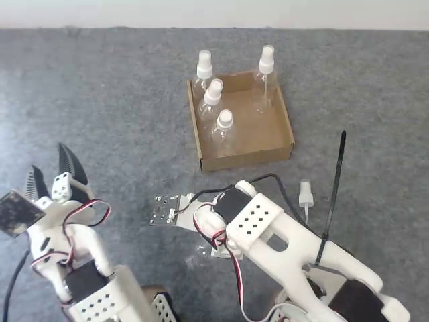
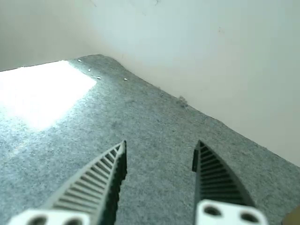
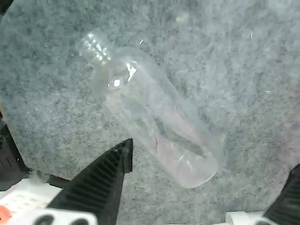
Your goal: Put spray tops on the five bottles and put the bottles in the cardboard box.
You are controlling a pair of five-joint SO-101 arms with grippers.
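Bottle of clear plastic (image 3: pixel 150 126), with no top on its threaded neck (image 3: pixel 96 47), lies on its side on the grey felt table cover (image 3: pixel 243 56). The right gripper (image 3: pixel 211 157) hangs over it with its black ribbed fingers (image 3: pixel 105 180) spread wide, one on each side of the bottle's lower half. Neither finger is seen to touch it. In the high view the white right arm (image 1: pixel 268 228), strung with red and black wires, covers most of this bottle, which sits on the felt in front of the box.

Just beside that arm, on the side away from the other arm, a loose white spray top (image 1: pixel 305 196) lies on the felt with its thin tube pointing toward the near edge. A black cable tie (image 1: pixel 336 181) sticks up next to it from the arm.

Farther back sits the brown cardboard box (image 1: pixel 244 159), open at the top. Four capped bottles, clear with white spray tops, stand upright at it: a rear left bottle (image 1: pixel 204 67) and a rear right bottle (image 1: pixel 267 62) at the back corners, then a middle bottle (image 1: pixel 213 94) and a front bottle (image 1: pixel 224 121) along the left wall inside.

The left gripper (image 1: pixel 48 161), well apart from the box and the lying bottle, is raised over bare felt. Its fingers (image 2: pixel 105 185) are apart and hold nothing, and a pale wall (image 2: pixel 211 56) shows beyond them.
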